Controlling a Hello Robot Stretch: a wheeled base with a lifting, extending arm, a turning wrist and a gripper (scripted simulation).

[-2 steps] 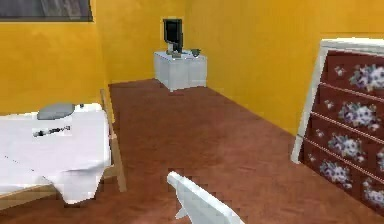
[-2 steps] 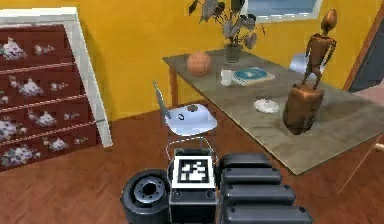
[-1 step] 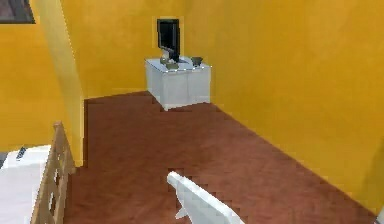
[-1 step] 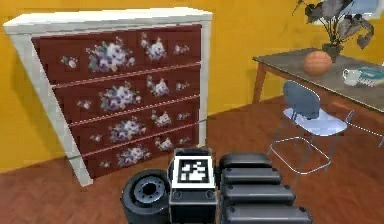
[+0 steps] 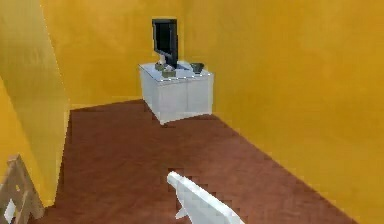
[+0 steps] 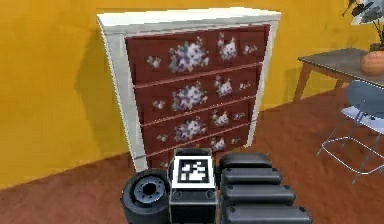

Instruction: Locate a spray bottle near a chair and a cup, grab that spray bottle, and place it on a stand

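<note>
Forward view: brown floor (image 5: 130, 150) runs wide and unblocked up to a white stand (image 5: 178, 95) in the far corner where the yellow walls (image 5: 290, 90) meet. A dark monitor (image 5: 165, 42) stands on the stand's top, with small dark items (image 5: 197, 68) just beside it, too small to name. The walls close off the floor's left and right edges. A white angular thing (image 5: 205, 205) juts in at the bottom middle, and a pale wooden frame (image 5: 20, 195) sits at the bottom left corner. Arm side view: the gripper (image 6: 150, 197) is a dark round body at the bottom edge. A white marker square (image 6: 193, 170) sits just right of it, then the arm (image 6: 255, 190) as stacked dark blocks. Fingers not made out, so cannot tell its grip state or whether it holds anything. Straight beyond the gripper, near, a white dresser (image 6: 190, 85) with four red flowered drawers stands against a yellow wall (image 6: 50, 90), with a narrow floor strip between. Beyond and well to the gripper's right is a wooden table (image 6: 335, 68) carrying an orange-brown pot (image 6: 373, 62) under dark leaves (image 6: 365, 10). A pale chair (image 6: 358, 115) on thin metal legs stands just in front of the table, and bare floor lies between dresser and chair. Spray bottle: cannot tell where it is.
</note>
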